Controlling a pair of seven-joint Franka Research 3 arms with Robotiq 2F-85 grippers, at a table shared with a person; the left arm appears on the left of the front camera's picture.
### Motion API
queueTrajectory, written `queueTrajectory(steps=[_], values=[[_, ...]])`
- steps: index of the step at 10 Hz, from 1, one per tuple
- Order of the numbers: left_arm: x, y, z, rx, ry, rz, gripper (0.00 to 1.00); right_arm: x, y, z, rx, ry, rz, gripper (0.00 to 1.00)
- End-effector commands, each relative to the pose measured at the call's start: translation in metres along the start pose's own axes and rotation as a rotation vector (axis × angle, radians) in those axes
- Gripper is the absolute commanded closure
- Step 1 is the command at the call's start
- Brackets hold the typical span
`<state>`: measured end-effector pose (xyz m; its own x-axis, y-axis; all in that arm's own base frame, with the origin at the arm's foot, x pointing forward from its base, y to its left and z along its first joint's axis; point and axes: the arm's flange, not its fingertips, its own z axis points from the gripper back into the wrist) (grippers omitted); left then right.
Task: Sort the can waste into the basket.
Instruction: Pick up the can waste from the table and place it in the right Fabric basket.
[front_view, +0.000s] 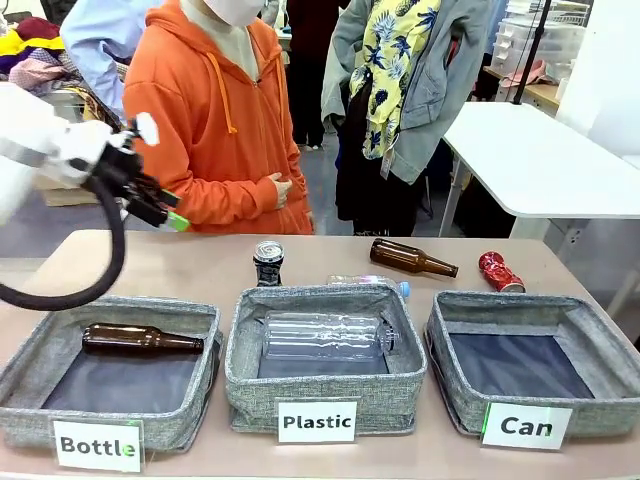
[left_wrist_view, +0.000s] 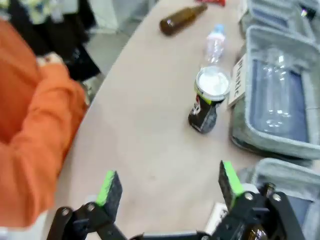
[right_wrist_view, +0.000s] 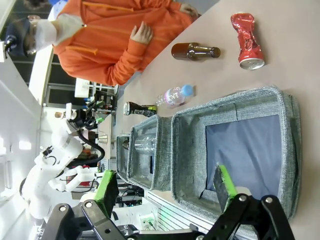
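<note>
Both cans are outside the Can basket (front_view: 455, 398), which holds nothing. The crushed red can (front_view: 500, 271) lies on its side on the tabletop (front_view: 190, 265), just beyond the Can basket's far rim. The black can (front_view: 268, 263) stands upright well to the left of the Can basket, behind the Plastic basket (front_view: 250, 400) next to it.

The left gripper (front_view: 165, 212) hangs raised far to the left of the Can basket, jaws apart and empty. Its wrist view has the black can (left_wrist_view: 207, 100) ahead of the fingers. The right gripper (right_wrist_view: 166, 184) looks over the Can basket's near side, jaws also apart with nothing between them.

Several things could go wrong:
- **Black can:** It is upright and probably light. If one finger touches it first, it could tip and roll toward the clear bottle (front_view: 362, 282) just on its Can-basket side.
- **Wrong bin:** The black can must be carried over the Plastic basket to reach the Can basket. A weak grip or an early release would likely drop it in the wrong bin.
- **Red can:** Its crumpled, shiny body gives the pads no flat faces, so it may twist or slip out.
- **Brown bottle:** The brown bottle (front_view: 405, 257) lies near the red can, on the side away from the Can basket's right end. A wide approach could knock it rolling.
- **Arms:** If both arms head for the Can basket together, they could crowd each other above it.
</note>
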<state>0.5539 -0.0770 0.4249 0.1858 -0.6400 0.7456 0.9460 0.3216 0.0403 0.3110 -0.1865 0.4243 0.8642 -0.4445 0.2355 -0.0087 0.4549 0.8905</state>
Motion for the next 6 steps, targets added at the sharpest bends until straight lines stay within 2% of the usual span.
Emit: queueTrajectory(steps=[1, 2, 3, 5, 6], values=[[-0.001, 0.003, -0.028, -0.072, -0.042, -0.182, 0.00, 0.003, -0.001, -0.001, 0.030, -0.020, 0.026, 0.00], [0.001, -0.003, -0.045, -0.160, -0.097, -0.261, 0.00, 0.003, -0.001, -0.001, 0.030, -0.020, 0.026, 0.00], [-0.002, -0.008, -0.061, -0.174, -0.123, -0.312, 0.00, 0.003, -0.001, -0.001, 0.030, -0.020, 0.026, 0.00], [-0.007, -0.011, -0.074, -0.238, -0.186, -0.321, 0.00, 0.003, -0.001, -0.001, 0.030, -0.020, 0.026, 0.00], [0.004, -0.015, -0.073, -0.177, -0.084, -0.304, 0.00, 0.003, -0.001, -0.001, 0.030, -0.020, 0.026, 0.00]])
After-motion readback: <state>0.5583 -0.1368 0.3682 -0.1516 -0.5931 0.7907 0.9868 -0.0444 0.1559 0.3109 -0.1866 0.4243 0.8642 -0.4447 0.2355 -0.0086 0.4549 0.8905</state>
